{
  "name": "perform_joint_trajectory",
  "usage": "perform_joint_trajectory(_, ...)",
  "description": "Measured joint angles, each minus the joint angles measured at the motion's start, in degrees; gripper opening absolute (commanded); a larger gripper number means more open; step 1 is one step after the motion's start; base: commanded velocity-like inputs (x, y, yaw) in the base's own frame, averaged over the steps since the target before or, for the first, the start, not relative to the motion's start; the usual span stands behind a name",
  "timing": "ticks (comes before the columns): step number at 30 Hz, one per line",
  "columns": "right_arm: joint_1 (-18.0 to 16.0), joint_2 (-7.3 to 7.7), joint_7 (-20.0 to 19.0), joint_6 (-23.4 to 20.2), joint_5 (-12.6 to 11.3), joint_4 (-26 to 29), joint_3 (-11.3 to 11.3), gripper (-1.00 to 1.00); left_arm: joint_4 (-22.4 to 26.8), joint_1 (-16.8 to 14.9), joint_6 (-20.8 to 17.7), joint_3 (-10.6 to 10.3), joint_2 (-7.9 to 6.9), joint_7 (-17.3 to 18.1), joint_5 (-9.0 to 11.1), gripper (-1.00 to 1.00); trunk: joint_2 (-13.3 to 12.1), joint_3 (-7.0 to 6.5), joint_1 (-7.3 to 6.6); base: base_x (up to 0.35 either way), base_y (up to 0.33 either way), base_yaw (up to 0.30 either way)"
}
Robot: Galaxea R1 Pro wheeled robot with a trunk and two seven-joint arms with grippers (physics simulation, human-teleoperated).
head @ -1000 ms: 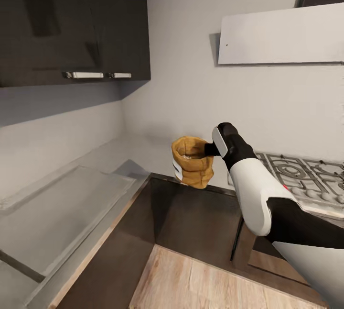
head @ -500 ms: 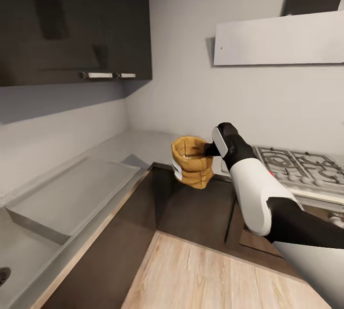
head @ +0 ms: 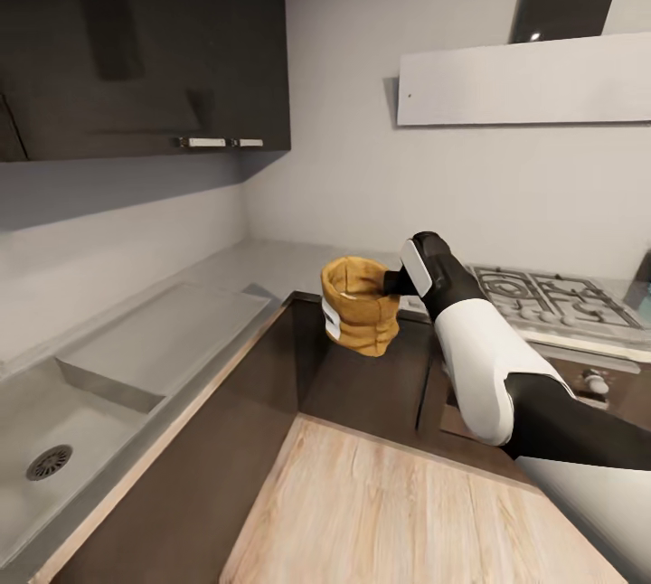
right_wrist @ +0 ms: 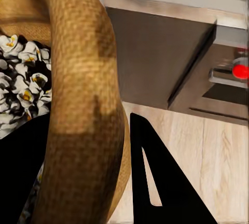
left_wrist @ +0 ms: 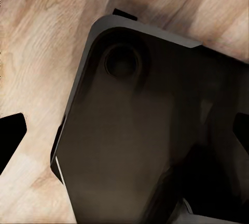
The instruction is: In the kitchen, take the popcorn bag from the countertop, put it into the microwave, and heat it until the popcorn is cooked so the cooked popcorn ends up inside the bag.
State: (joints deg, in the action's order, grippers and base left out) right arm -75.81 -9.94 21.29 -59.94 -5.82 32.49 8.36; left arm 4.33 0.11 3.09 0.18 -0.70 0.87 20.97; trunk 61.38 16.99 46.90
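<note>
The popcorn bag (head: 360,306) hides the right gripper's (head: 391,282) fingertips; the hob (head: 551,296) is partly hidden by the arm.

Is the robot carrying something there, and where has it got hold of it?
Yes: its right gripper holds the popcorn bag by the rolled rim, above the floor.

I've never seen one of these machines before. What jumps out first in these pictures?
A mustard-tan popcorn bag hangs in mid-air above the wood floor, pinched at its rim by the right hand. The right wrist view shows white popcorn inside. Behind it, a grey countertop runs from a sink to a gas hob.
</note>
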Motion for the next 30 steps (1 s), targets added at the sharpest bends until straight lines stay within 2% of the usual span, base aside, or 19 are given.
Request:
perform_joint_trajectory(21,0.0,0.00,0.0,0.0,-0.2,-0.3,-0.1,-1.00,0.0,0.0,0.0,-0.1,-0.07,0.0,-0.4,1.00,0.0,0.00,0.00,-0.344,0.000,0.000)
perform_joint_trajectory(25,0.0,0.00,0.1,0.0,0.2,-0.4,-0.1,-1.00,0.0,0.0,-0.1,0.0,-0.28,0.0,-0.1,1.00,0.0,0.00,-0.03,-0.074,0.000,-0.018)
perform_joint_trajectory(30,0.0,0.01,0.3,0.0,0.3,-0.5,-0.1,-1.00,0.1,0.0,0.0,0.1,-0.35,0.0,0.1,1.00,0.0,0.00,-0.04,-0.004,0.000,-0.227)
